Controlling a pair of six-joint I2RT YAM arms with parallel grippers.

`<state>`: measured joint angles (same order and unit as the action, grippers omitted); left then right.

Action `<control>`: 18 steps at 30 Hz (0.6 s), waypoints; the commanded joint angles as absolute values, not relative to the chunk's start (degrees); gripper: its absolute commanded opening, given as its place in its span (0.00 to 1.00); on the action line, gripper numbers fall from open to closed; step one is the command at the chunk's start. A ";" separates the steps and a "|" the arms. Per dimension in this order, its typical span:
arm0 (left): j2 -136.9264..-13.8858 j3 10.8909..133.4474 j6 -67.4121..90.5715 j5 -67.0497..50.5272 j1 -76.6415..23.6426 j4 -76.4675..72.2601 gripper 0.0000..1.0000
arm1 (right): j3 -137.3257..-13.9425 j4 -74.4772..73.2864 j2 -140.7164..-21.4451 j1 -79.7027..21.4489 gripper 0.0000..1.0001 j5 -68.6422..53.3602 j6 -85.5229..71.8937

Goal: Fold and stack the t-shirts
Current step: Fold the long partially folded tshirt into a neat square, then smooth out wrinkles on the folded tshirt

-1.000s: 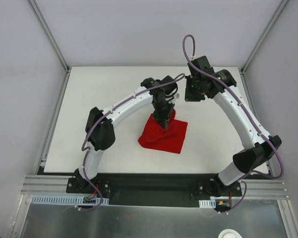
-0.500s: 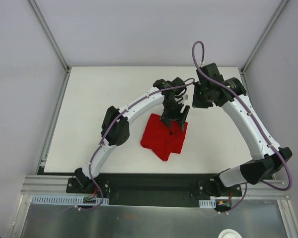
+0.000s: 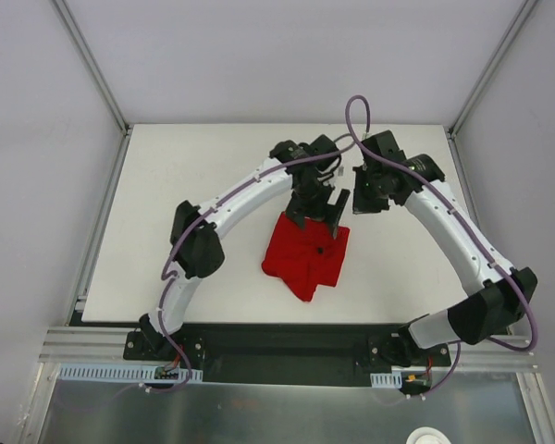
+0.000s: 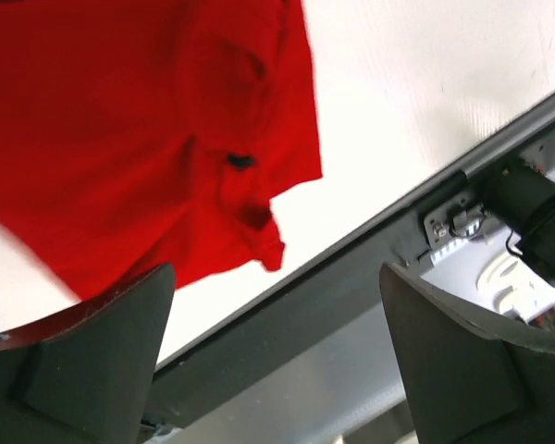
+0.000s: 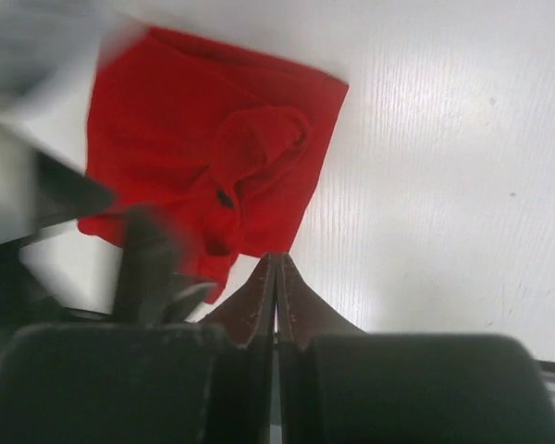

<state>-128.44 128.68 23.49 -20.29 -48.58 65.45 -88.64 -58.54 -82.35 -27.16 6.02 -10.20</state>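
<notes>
The red t-shirt (image 3: 305, 259) lies folded into a small bundle on the white table (image 3: 166, 203), near the middle. My left gripper (image 3: 316, 207) hovers over the shirt's far edge, open. In the left wrist view its fingers (image 4: 83, 365) stand wide apart around my left gripper (image 4: 277, 356), with nothing between them, and the t-shirt (image 4: 139, 139) lies beyond them. My right gripper (image 3: 359, 202) is just right of the shirt's far corner, shut and empty. In the right wrist view my right gripper (image 5: 277, 264) points at the table just short of the t-shirt (image 5: 213, 157).
A black rail (image 3: 287, 338) runs along the table's near edge and carries both arm bases. Metal frame posts (image 3: 92, 65) rise at the far corners. The left arm (image 5: 148, 264) shows as a blur at the left of the right wrist view.
My left gripper was shut on the shirt, has opened and let go, and has pulled back toward the far edge. The shirt has settled with a point sticking out at its near side. The right arm has shifted slightly.
</notes>
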 commanded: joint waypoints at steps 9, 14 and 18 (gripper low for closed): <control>-105.65 100.23 19.69 2.19 -45.70 67.86 0.94 | -84.88 -54.84 -96.30 -23.56 0.13 -8.78 -7.39; -102.66 91.17 18.28 0.10 -45.70 63.12 0.85 | -92.88 -55.02 -104.49 -22.94 0.06 -15.02 -6.41; -103.27 88.24 19.16 -0.62 -45.70 59.68 0.04 | -101.15 -54.49 -114.33 -22.94 0.01 -23.18 -8.17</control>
<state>-104.88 89.03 19.77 -0.91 -45.39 63.02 -95.61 -55.42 -110.21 -23.16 -14.66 -7.68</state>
